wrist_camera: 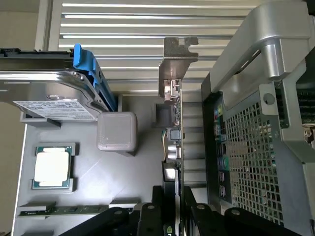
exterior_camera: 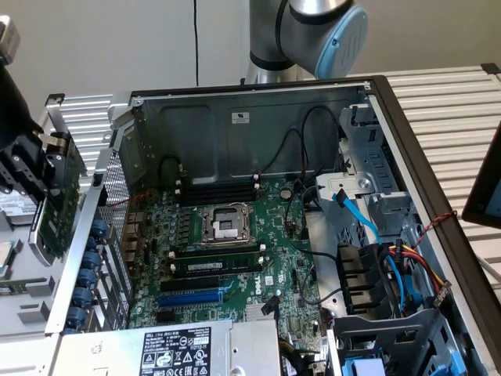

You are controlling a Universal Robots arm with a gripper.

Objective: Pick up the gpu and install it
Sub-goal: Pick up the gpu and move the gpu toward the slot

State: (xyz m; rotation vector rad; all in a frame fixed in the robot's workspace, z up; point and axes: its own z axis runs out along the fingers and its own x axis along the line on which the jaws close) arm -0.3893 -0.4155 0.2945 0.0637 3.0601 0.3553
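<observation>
Table: a white slatted table (exterior_camera: 454,102) is carrying an open computer case (exterior_camera: 250,102) lying on its side, with a green motherboard (exterior_camera: 266,219) facing up inside it.
Room: a plain beige wall (exterior_camera: 94,47) is running behind the table.
Beside the case: a grey tray (wrist_camera: 128,182) is sitting off the exterior view's left of the case, holding a hard drive (wrist_camera: 49,93) in a blue carrier, a processor (wrist_camera: 51,167), a memory stick (wrist_camera: 64,210) and a small grey block (wrist_camera: 117,131).
Where the gpu is: the gpu (exterior_camera: 61,196) is hanging in the air outside the case, just beside its perforated rear panel and apart from it, above the tray.
Which way it is pointing: the card is standing on edge with a slight tilt. Its long axis is running roughly level, across the way the jaws point. The silver bracket (wrist_camera: 174,54) is at the end toward the exterior view's back.
Jaws: they are partly closed, one finger pressing on each flat face of the card at its upper edge and holding it clear of everything.
Arm: the grey-and-blue joint of the arm (exterior_camera: 313,31) is standing behind the case. The black wrist is reaching in from the exterior view's upper left and pointing down at the card.
</observation>
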